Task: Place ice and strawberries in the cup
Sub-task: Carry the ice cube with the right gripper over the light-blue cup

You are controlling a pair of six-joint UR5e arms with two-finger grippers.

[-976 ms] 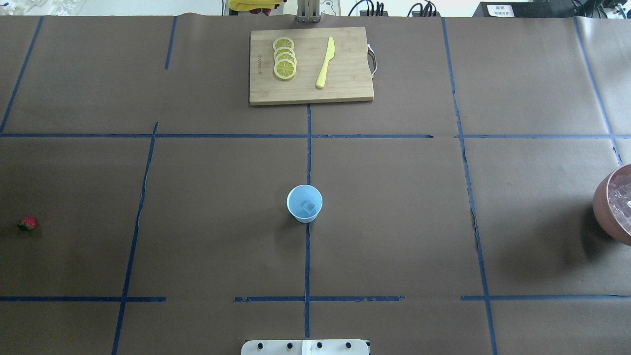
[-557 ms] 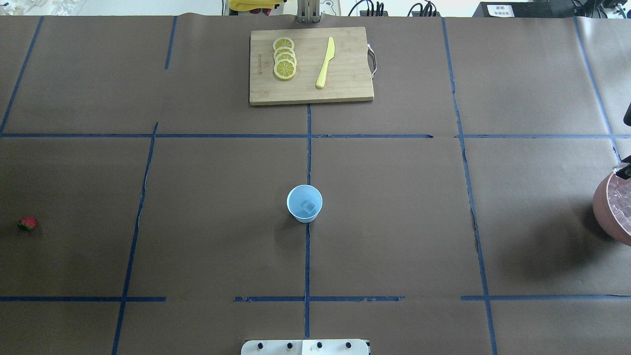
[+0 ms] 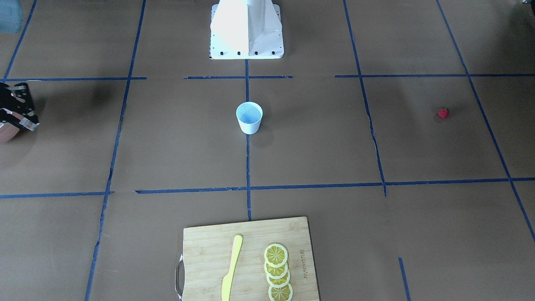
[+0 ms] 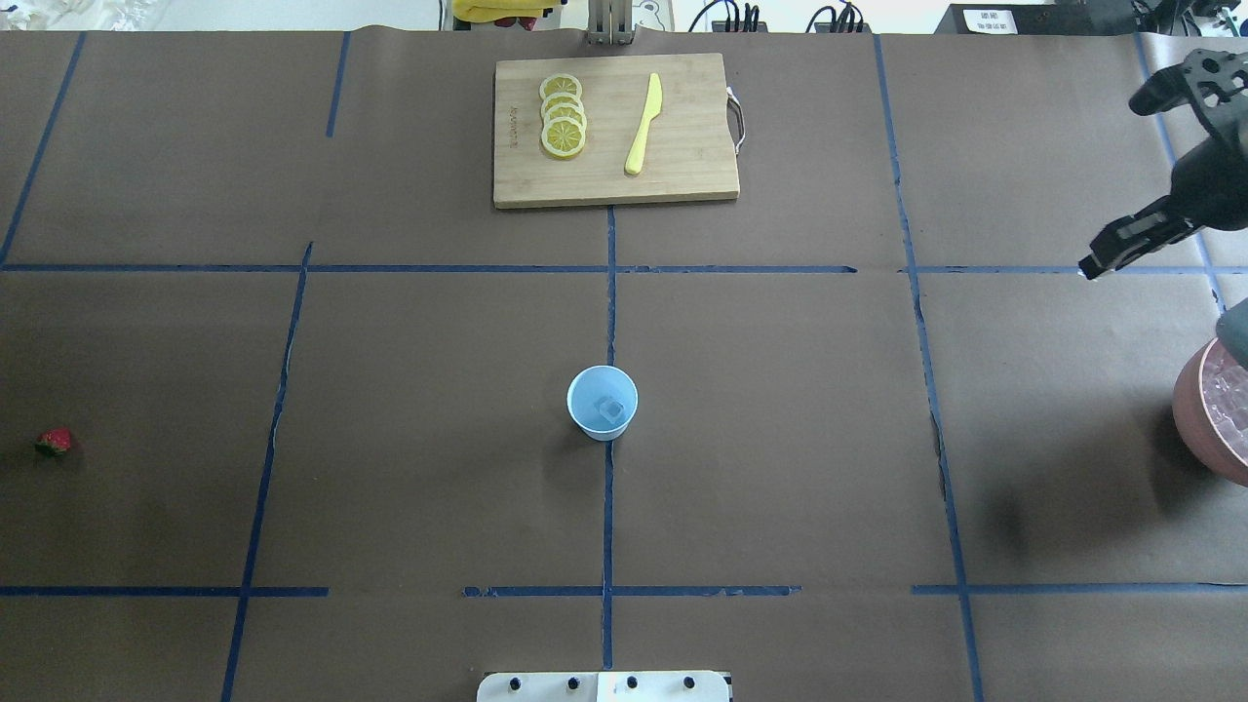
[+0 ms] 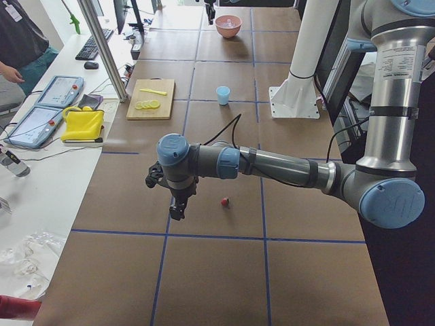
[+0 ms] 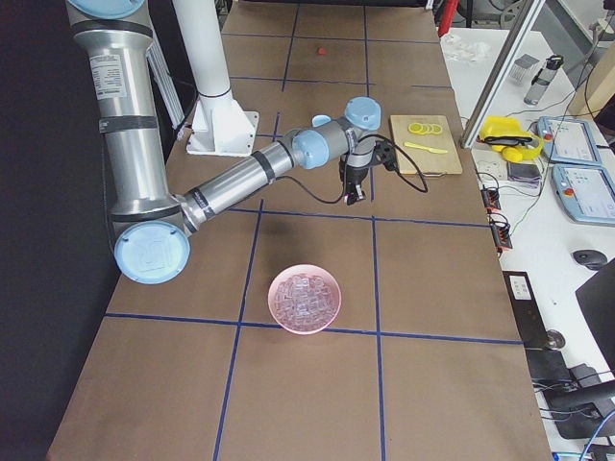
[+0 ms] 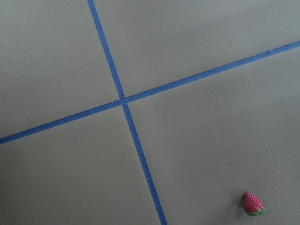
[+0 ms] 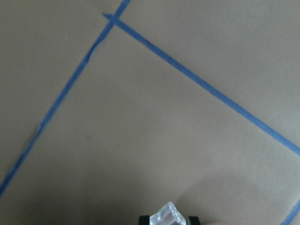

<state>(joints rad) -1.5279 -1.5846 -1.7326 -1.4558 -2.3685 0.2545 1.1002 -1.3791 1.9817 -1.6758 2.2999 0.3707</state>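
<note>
ice cube (image 8: 168, 216) is pinched between the fingertips of the right hand (image 4: 1094, 265), which hangs above the desk (image 4: 780, 439) off to the robot's right, near the pinkish bowl (image 4: 1194, 409) heaped with loose ice (image 6: 304, 296) and well apart from the cup (image 4: 603, 402). the cup stands at the desk's middle on a blue tape line (image 4: 606, 507), one clear cube (image 4: 611, 409) already inside. the strawberry (image 4: 55, 442) lies on the bare desk far to the left. the left hand (image 5: 176, 209) hovers near it; whether its jaws are wide or narrow i cannot tell
</note>
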